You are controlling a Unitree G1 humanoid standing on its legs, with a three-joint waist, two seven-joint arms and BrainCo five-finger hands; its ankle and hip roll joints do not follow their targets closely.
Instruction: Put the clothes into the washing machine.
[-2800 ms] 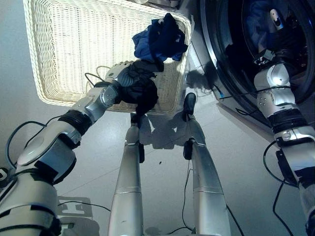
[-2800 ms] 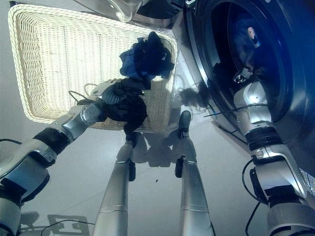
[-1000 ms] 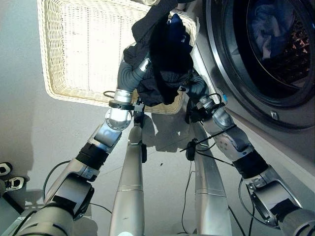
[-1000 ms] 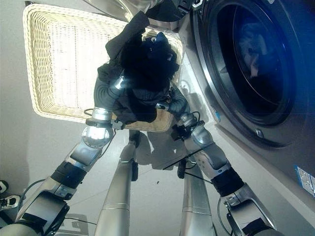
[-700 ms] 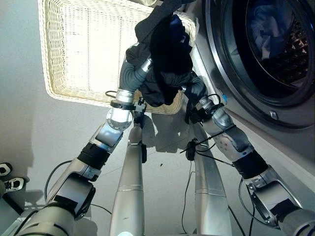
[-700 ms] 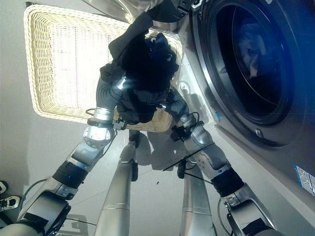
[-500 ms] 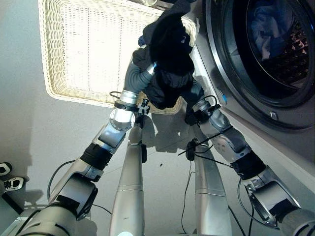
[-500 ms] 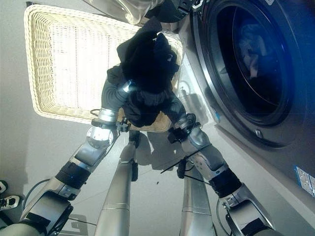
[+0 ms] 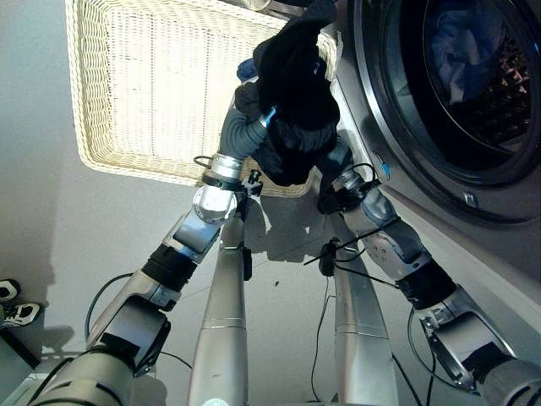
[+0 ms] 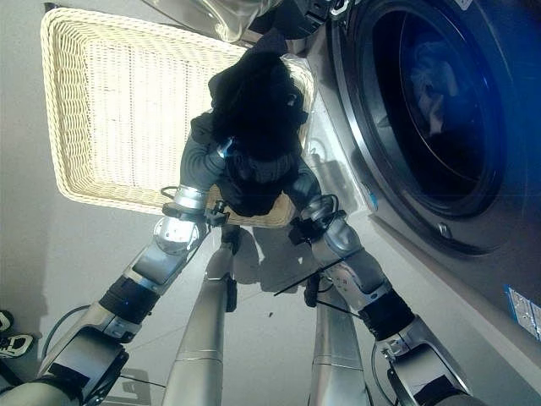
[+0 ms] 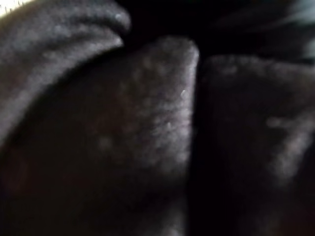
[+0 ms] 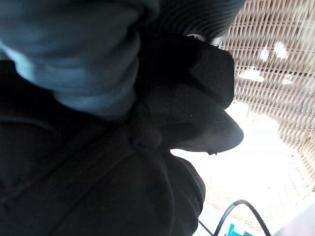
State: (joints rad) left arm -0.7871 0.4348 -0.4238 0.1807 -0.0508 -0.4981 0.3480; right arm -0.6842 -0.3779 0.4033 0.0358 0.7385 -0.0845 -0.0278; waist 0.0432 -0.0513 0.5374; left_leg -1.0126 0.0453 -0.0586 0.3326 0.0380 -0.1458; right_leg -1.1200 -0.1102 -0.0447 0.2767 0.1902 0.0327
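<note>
Both robot arms reach up together into a bundle of dark clothes, lifted over the near right corner of a white wicker basket on the floor. The bundle sits just left of the washing machine, whose round opening shows pale laundry already in the drum. Fabric hides both hands, so I cannot tell how their fingers sit.

dark clothes bundle, bunched, over wicker basket corner, beside open washing machine
</note>
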